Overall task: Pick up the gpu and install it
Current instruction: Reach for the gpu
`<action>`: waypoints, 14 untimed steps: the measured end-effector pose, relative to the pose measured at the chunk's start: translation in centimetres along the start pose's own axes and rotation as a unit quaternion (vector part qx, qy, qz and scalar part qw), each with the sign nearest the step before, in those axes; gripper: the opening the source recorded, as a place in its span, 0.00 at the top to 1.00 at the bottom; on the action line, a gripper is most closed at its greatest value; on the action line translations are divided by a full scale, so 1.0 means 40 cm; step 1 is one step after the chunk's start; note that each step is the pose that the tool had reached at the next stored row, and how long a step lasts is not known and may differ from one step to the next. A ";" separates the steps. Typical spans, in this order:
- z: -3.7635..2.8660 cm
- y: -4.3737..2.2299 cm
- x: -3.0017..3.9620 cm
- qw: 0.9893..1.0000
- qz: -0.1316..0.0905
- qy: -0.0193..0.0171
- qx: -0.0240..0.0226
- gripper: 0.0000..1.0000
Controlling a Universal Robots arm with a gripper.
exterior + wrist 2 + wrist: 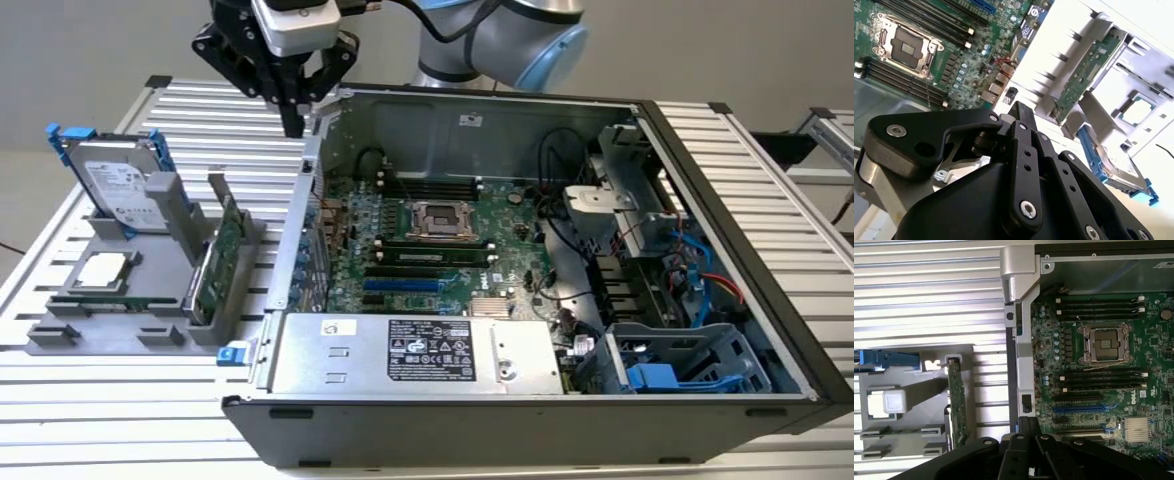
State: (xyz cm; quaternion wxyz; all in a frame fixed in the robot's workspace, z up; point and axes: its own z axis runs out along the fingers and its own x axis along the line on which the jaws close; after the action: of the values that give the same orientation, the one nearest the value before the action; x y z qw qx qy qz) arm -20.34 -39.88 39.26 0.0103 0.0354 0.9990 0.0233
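No wording can be read on the black-and-white label (pixel 427 350) of the silver metal power-supply box (pixel 318 362) or the white sticker (pixel 471 119) on the grey case wall (pixel 407 125).

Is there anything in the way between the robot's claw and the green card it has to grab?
Nothing visible. The gripper hangs over the computer case's side wall, and the green card stands upright in its gray holder just outside that wall, with open air above it.
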 end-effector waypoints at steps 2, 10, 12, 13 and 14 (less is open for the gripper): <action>0.000 0.000 0.004 1.000 0.000 0.000 0.000 1.00; 0.000 -0.001 0.019 1.000 0.000 0.000 0.000 1.00; 0.000 -0.002 0.022 1.000 0.000 0.000 0.000 1.00; -0.001 -0.002 0.024 1.000 0.000 0.000 0.000 1.00; -0.001 -0.002 0.026 1.000 0.000 0.000 0.000 1.00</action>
State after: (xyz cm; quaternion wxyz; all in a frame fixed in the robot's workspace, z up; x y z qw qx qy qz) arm -21.37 -39.88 39.26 0.0103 0.0354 0.9990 0.0233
